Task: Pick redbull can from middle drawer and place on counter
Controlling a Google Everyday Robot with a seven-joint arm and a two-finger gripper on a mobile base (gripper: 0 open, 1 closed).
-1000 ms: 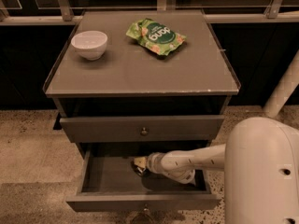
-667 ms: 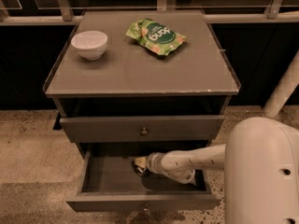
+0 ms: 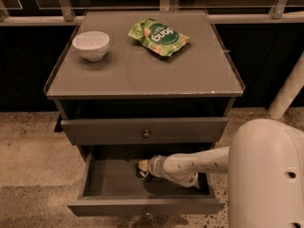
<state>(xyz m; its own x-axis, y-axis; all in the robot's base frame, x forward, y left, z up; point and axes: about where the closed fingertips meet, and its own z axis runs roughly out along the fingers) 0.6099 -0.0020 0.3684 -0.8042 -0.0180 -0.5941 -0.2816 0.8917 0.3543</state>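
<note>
The middle drawer (image 3: pixel 109 182) is pulled open below the counter (image 3: pixel 142 70). My arm reaches into it from the right. My gripper (image 3: pixel 143 171) is low inside the drawer, near its back at the middle. It is right at the redbull can (image 3: pixel 141 165), of which only a small shiny end and a dark side show. The rest of the can is hidden by the gripper.
A white bowl (image 3: pixel 91 44) stands at the counter's back left and a green snack bag (image 3: pixel 158 36) lies at the back middle. A shut drawer with a knob (image 3: pixel 146 134) sits above the open one. My white upper arm fills the lower right.
</note>
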